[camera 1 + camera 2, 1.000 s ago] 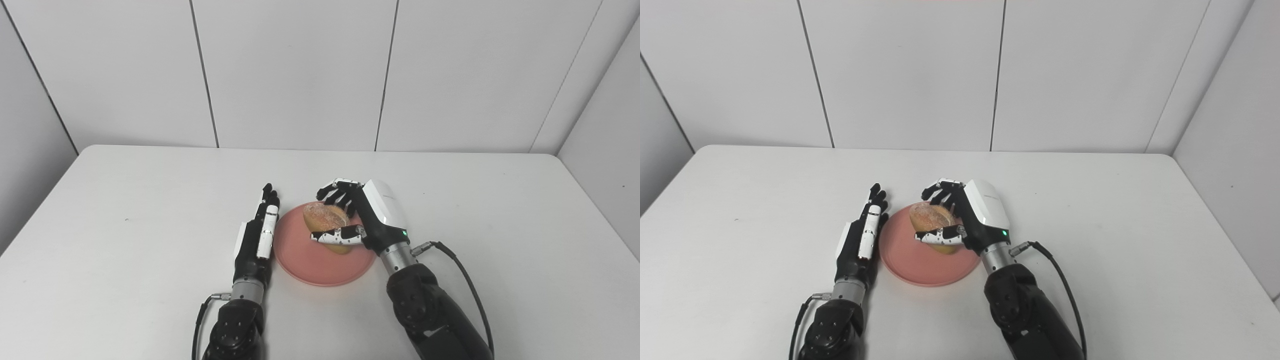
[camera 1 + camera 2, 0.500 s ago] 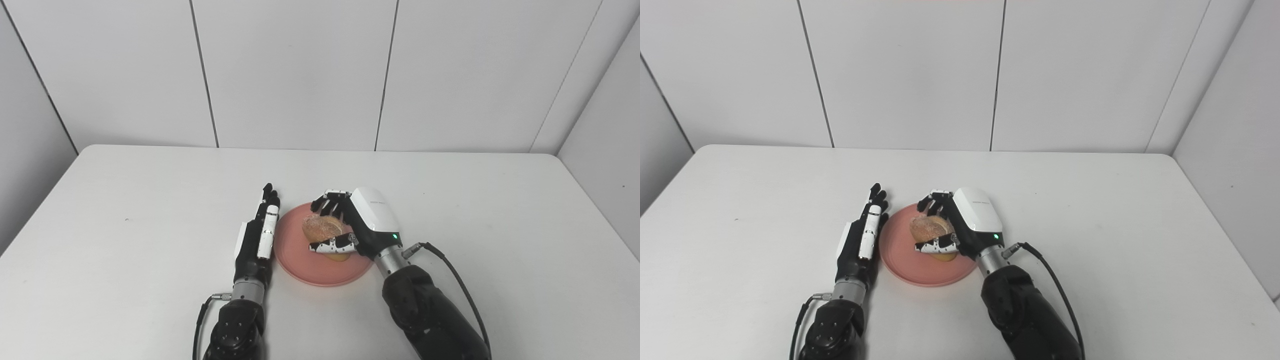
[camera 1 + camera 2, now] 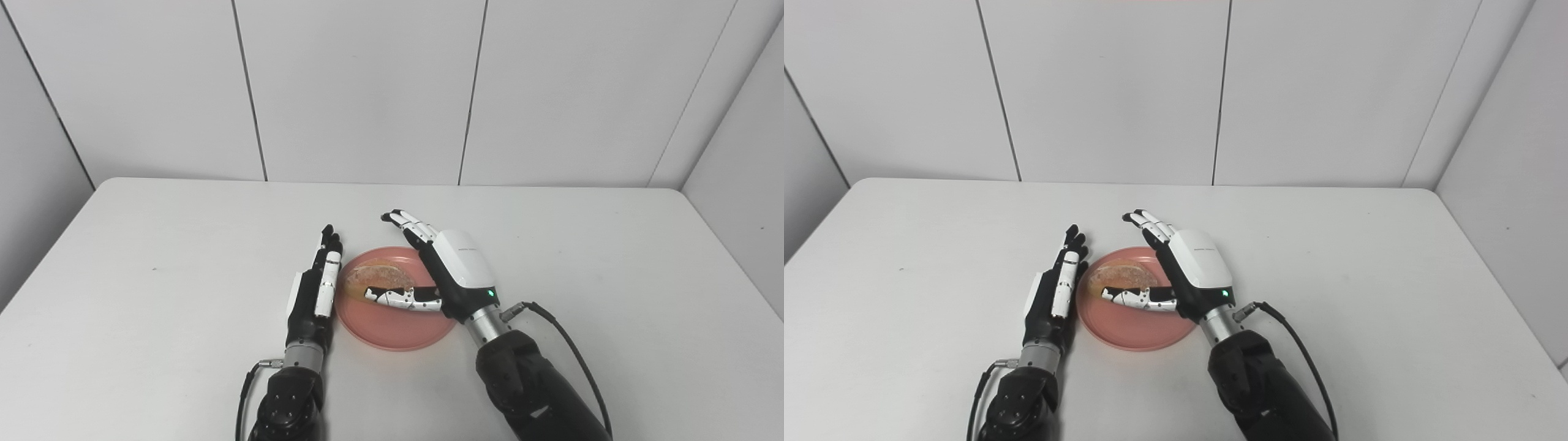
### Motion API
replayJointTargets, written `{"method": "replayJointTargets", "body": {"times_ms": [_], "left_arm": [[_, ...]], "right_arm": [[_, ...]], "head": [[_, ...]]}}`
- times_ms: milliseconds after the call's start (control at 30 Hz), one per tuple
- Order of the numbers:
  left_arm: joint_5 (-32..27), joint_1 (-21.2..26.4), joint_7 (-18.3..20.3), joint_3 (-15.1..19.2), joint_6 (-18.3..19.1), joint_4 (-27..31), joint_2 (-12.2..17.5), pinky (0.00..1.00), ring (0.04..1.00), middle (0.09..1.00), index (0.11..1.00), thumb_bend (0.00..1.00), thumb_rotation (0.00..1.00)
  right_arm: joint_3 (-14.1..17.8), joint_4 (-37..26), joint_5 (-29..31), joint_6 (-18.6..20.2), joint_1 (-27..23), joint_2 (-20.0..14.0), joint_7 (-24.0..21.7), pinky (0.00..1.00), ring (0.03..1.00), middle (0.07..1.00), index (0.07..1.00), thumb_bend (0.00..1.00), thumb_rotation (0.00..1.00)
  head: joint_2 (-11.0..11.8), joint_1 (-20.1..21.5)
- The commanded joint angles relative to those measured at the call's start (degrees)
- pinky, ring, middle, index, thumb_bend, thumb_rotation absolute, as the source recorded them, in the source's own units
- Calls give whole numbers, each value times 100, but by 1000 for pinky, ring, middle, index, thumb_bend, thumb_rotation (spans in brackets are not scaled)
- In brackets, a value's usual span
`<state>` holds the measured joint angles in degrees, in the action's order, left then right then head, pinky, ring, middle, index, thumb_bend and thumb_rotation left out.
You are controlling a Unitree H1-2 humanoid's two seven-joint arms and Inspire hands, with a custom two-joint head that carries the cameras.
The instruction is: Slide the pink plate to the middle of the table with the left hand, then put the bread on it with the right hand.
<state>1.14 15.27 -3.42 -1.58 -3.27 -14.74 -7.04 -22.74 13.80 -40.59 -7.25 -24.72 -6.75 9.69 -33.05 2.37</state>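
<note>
Bread lies on the pink plate in the left eye view, its long side running left to right, just left of the right hand, which is spread wide and holds nothing.

In the right eye view the left hand, flat and empty, rests on the counter against the plate's left rim, so the right hand's way out is rightward.

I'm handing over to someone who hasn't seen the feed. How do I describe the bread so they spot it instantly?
Start at the white table and find the only coloured thing on it, the pink plate lying between the two hands. The bread is the golden-brown roll lying on the plate's far left part, behind the right hand's thumb.
</note>
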Motion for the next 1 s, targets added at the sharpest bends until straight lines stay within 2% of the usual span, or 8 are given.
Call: {"method": "replayJointTargets", "body": {"times_ms": [0,167,400,533,700,833,967], "left_arm": [[-41,-90,34,-15,-86,-88,-21,990,1000,1000,991,463,1000],[39,-151,21,-54,-37,-3,8,999,1000,1000,992,479,1000],[-2,-150,49,-36,15,28,52,1000,1000,1000,987,494,1000],[53,-113,24,-32,16,-6,102,1000,1000,1000,986,494,1000],[126,-81,-23,-23,-6,51,178,998,998,992,972,483,1000],[171,-59,-34,-13,-31,89,250,992,991,986,964,487,1000],[258,-44,-34,-26,-7,138,314,990,993,992,974,504,1000]], "right_arm": [[79,-294,98,-274,-140,-21,18,767,886,940,931,640,849],[162,-578,230,-199,25,-39,-75,819,920,966,962,654,883],[375,-781,262,-81,228,-3,-63,801,903,960,970,661,904],[666,-899,700,64,402,131,-211,862,944,993,996,625,900],[1007,-849,1261,-49,532,286,-194,957,996,1000,1000,557,893],[1306,-862,2000,158,613,423,-451,991,1000,1000,1000,558,982],[1517,-817,2441,289,661,537,-569,1000,1000,1000,1000,550,1000]], "head": [[19,4],[26,20],[31,41],[15,65],[-66,176],[-94,213],[-161,248]]}}
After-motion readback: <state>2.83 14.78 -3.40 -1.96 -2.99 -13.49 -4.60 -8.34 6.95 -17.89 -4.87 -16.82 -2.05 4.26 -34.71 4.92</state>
